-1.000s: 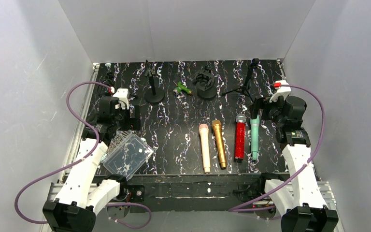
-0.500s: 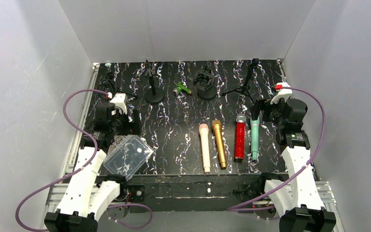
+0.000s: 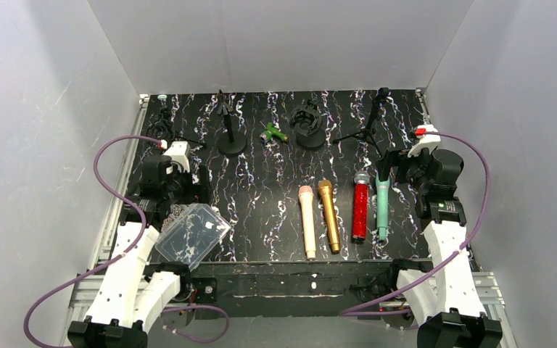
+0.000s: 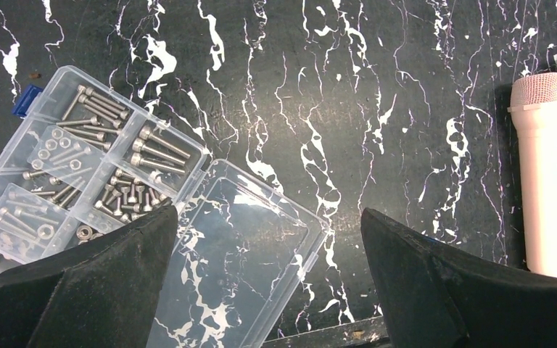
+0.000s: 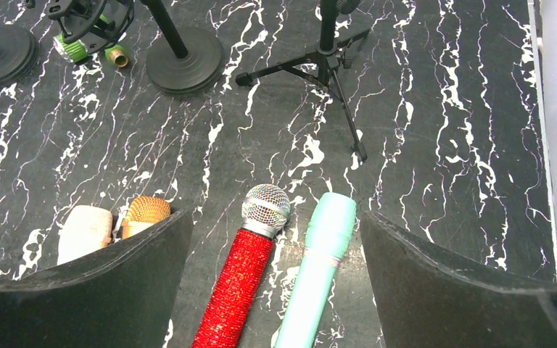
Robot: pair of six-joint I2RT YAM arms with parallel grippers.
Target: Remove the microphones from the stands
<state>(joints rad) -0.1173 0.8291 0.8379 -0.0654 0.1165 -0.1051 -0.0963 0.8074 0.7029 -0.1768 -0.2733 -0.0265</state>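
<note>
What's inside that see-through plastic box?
Silver screws and small nuts, sorted into compartments of the box; its lid lies open. A finger of the left gripper covers the near corner, so that part is hidden.

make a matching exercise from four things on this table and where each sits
1. red glitter microphone with silver mesh head
2. clear plastic compartment box of screws
3. small green Y-shaped connector
4. black tripod stand

A. back row, between two round-base stands
B. back right, legs spread
C. near left, lid open
D. between the gold microphone and the teal microphone

Pairs: 1-D, 2-C, 3-A, 4-B
</note>
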